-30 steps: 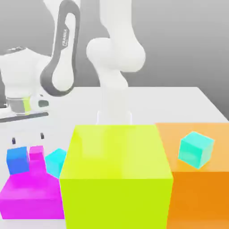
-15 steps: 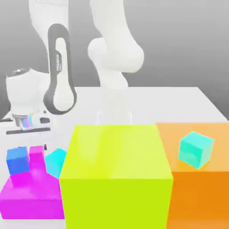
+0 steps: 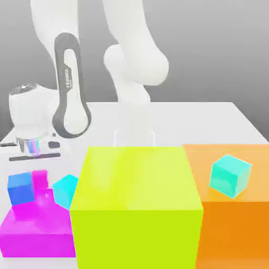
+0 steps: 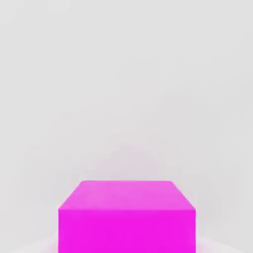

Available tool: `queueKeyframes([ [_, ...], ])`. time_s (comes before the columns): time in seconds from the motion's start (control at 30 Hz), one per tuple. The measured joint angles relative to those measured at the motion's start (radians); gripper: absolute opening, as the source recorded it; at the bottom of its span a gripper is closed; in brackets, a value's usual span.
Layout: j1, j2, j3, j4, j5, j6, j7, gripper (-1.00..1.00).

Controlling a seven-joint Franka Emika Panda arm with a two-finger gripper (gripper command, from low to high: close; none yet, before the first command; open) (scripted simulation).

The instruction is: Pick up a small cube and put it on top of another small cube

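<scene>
White tabletop [image 3: 178, 121], open behind the yellow-green block [image 3: 136, 178]. Orange block [image 3: 231, 231], adjoining its exterior view's right edge. To its exterior view's left: magenta slab [image 3: 39, 228]; claw [image 3: 39, 172], closed on the small magenta cube [image 3: 40, 179], blue cube [image 3: 21, 188] close by.

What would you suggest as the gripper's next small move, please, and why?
Probably a short, straight lift to test the grip: the gripper is shut and low over the small magenta cube, which looks close to the blue cube, so sideways motion might bump it.
</scene>
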Motion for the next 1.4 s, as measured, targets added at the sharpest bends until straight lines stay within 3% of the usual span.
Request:
queueKeyframes([
  [0.33,0.027,-0.166,-0.037,-0.041,-0.056,-0.136,0.049,-1.00],
  [0.57,0.123,-0.218,-0.010,0.145,-0.150,-0.358,-0.229,-1.00],
  [1.03,0.264,-0.347,0.054,0.133,-0.009,-0.492,-0.434,-1.00],
  [1.4,0.349,-0.455,0.113,0.118,-0.008,-0.588,-0.526,-1.00],
])
